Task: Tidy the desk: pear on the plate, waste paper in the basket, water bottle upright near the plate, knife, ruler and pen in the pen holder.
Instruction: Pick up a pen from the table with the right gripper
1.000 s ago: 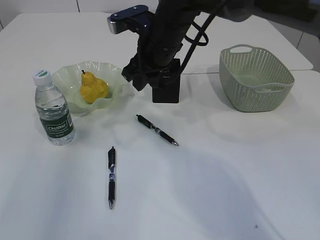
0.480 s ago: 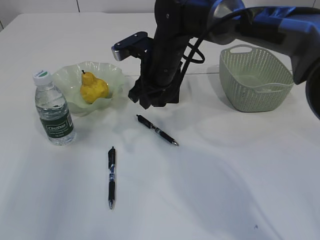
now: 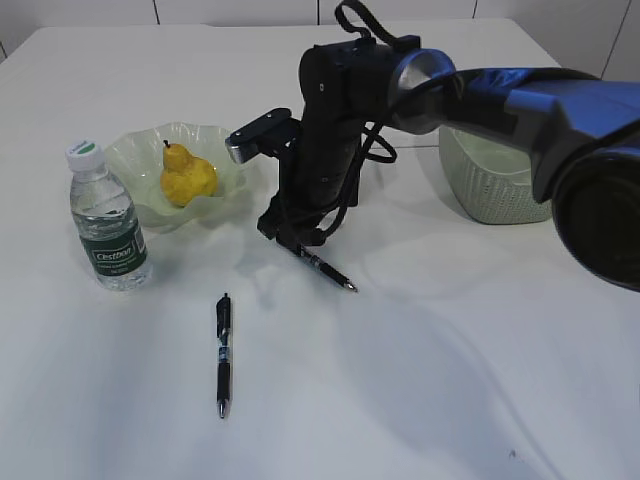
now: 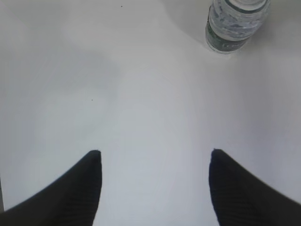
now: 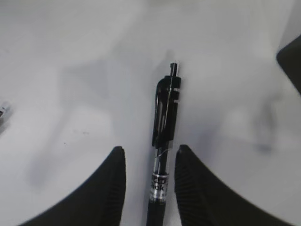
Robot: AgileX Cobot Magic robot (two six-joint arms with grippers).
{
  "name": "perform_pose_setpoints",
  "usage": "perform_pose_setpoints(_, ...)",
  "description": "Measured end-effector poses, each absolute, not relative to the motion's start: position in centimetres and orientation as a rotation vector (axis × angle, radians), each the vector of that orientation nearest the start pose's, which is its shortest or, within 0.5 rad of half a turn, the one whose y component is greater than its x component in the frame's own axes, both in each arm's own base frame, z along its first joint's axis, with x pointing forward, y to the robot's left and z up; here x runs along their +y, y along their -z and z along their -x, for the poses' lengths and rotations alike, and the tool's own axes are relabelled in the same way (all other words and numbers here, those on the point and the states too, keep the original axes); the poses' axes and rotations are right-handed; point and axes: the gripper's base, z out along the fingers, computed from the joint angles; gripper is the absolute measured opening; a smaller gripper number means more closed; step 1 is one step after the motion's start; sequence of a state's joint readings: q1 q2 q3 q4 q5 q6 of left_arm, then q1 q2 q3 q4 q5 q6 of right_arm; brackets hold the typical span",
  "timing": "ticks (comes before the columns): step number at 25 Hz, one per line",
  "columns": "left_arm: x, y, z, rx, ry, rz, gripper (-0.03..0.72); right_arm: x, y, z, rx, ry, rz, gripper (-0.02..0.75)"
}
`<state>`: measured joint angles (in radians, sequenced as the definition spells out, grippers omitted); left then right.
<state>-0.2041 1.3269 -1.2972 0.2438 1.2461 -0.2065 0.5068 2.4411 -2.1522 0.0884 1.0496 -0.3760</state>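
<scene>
A yellow pear (image 3: 186, 176) lies on the pale green plate (image 3: 130, 150). A water bottle (image 3: 107, 220) stands upright just left of the plate; it also shows in the left wrist view (image 4: 233, 23). One black pen (image 3: 325, 268) lies mid-table. My right gripper (image 3: 285, 235) is down at its upper end. In the right wrist view the open gripper (image 5: 149, 149) straddles this pen (image 5: 165, 117), with small gaps on both sides. A second black pen (image 3: 223, 350) lies nearer the front. My left gripper (image 4: 155, 152) is open and empty above bare table. The knife, ruler and waste paper are out of sight.
A green woven basket (image 3: 480, 190) stands at the back right, partly behind the right arm. The right arm reaches across the table's middle from the right. Part of the black pen holder shows at the right edge of the right wrist view (image 5: 291, 61).
The right arm has come down to the middle pen, and its jaws now straddle the pen. The arm now hides most of the black pen holder in the high view.
</scene>
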Motion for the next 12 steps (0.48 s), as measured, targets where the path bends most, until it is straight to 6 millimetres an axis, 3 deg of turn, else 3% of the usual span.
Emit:
perform_pose_setpoints(7,-3.1,-36.1,-25.1,2.711,-0.221,-0.042,0.501,26.0,-14.0,-45.4,2.600,-0.139,1.179,0.295)
perform_pose_setpoints(12,-3.1,-36.1,-25.1,2.711,-0.221,-0.042,0.501,25.9,-13.7,-45.5,2.602,-0.124,1.186,0.295)
